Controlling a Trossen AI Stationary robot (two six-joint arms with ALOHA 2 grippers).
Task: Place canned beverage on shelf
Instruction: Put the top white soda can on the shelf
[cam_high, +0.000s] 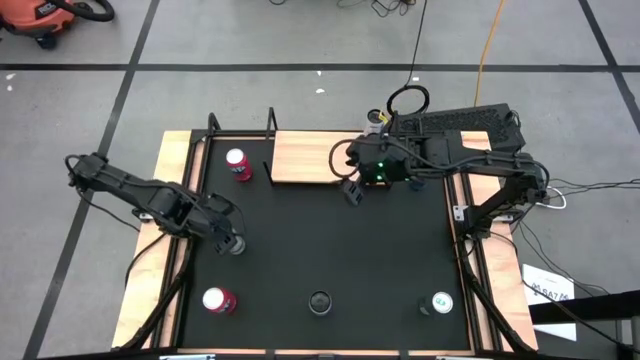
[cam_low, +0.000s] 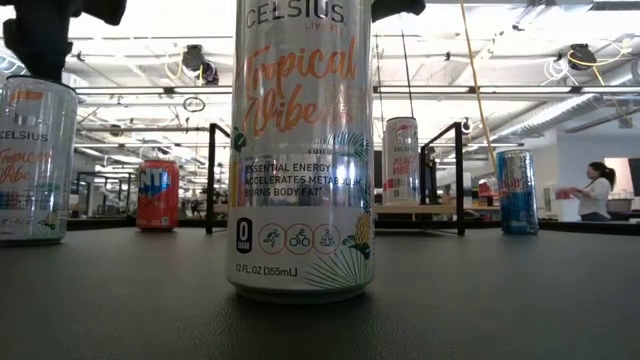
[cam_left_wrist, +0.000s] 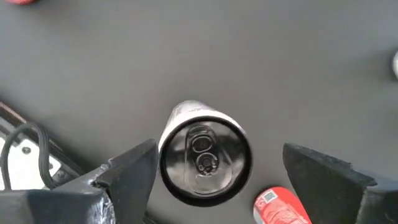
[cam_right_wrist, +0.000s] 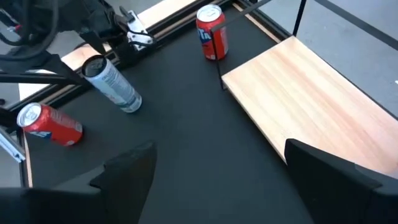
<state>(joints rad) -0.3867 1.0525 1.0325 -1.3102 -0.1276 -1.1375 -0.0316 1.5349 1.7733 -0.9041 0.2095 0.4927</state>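
A silver can (cam_left_wrist: 205, 155) stands upright on the black tabletop, left of its middle (cam_high: 236, 246). My left gripper (cam_left_wrist: 214, 180) hangs over it, pointing steeply down and open. Its fingers stand on either side of the can's top, apart from it. The shelf (cam_high: 305, 158), a light-wood board with thin black uprights, lies at the table's far edge. My right gripper (cam_right_wrist: 217, 180) is open and holds nothing. It hovers above the shelf's near right corner (cam_high: 352, 192). In the low view a can (cam_low: 401, 160) stands on the shelf.
A red can (cam_high: 238, 165) stands on the tabletop just left of the shelf. Along the near edge stand another red can (cam_high: 218, 300), a tall Celsius can (cam_high: 319, 301) and a third can (cam_high: 441, 302). The low view shows a blue can (cam_low: 517, 192) at the far right.
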